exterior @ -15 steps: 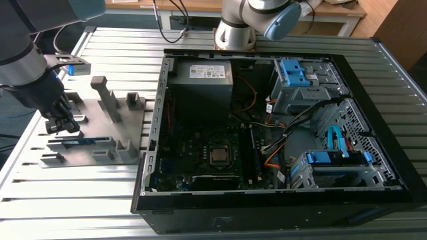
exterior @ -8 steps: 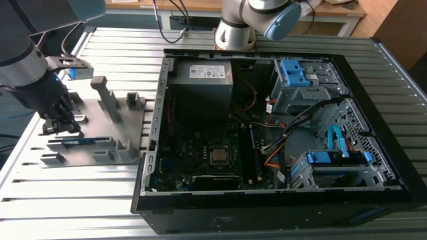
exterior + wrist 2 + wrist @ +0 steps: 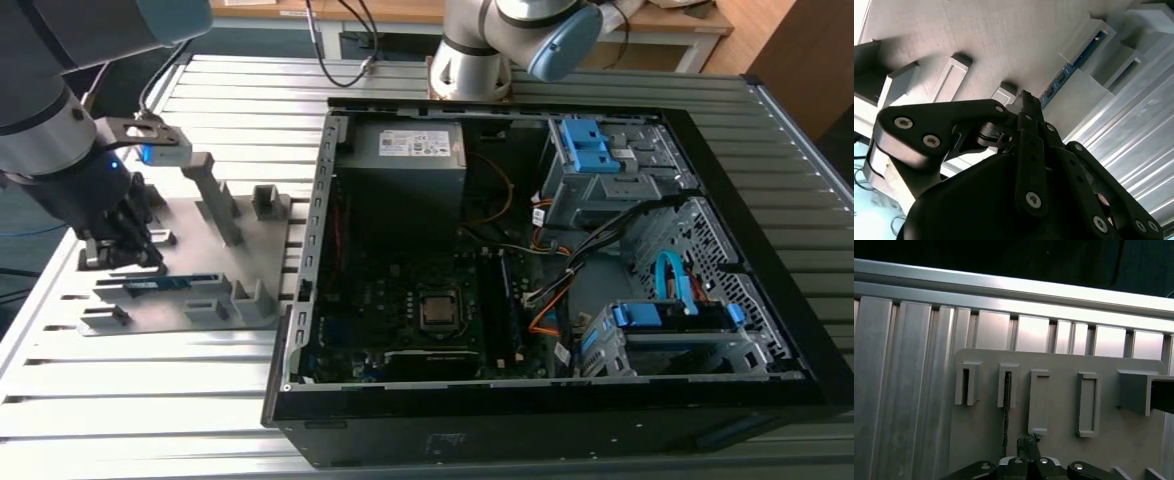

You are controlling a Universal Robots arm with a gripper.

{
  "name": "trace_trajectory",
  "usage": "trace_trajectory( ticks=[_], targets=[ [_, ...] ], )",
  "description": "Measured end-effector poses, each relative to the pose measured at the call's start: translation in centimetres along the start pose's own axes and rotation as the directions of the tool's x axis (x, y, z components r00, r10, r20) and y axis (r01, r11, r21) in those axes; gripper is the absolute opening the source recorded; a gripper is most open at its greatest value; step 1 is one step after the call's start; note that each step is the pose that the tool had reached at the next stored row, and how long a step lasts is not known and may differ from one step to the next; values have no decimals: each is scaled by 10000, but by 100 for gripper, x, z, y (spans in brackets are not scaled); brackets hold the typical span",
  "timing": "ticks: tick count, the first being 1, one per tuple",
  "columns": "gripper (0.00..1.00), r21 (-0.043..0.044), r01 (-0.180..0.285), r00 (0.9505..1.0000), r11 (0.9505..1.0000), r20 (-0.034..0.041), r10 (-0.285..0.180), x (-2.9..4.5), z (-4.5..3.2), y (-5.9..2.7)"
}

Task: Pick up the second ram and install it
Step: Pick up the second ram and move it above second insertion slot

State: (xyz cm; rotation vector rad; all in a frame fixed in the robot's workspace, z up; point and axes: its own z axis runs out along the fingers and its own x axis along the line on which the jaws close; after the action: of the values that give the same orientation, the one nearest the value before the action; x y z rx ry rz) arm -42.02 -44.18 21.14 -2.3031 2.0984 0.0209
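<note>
Lying on edge in the grey fixture on the slatted surface, the second ram runs 9-to-3 o'clock in the exterior view. Thin dark board, blue-and-white label strip. Pincer near its 10 o'clock, fingers drawn together, gripping nothing.

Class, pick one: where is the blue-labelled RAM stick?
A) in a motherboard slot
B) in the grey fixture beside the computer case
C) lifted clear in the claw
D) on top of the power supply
B: the RAM stick lies in the grey fixture, outside the computer case, with the claw close by.
</note>
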Motion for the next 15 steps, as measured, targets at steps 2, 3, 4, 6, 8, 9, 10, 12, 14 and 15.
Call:
trace_trajectory(
  ticks=[2,3,4,6,8,9,10,12,14,15],
  targets=[
    [10,0,-215,9997,9998,-114,215,1,2,1],
    [10,2,-316,9994,9995,-165,316,1,3,0],
    [10,3,-422,9989,9991,-186,422,1,3,0],
    [10,6,-677,9975,9977,-195,677,2,5,0],
    [10,14,-887,9959,9961,-196,887,5,9,1],
    [10,15,-917,9956,9958,-196,917,20,9,3],
    [10,16,-924,9955,9957,-197,924,39,9,5],
    [10,15,-930,9955,9957,-200,930,87,7,8],
    [10,15,-929,9955,9957,-201,929,111,7,11],
    [10,16,-929,9955,9957,-200,929,111,8,10]
  ],
)
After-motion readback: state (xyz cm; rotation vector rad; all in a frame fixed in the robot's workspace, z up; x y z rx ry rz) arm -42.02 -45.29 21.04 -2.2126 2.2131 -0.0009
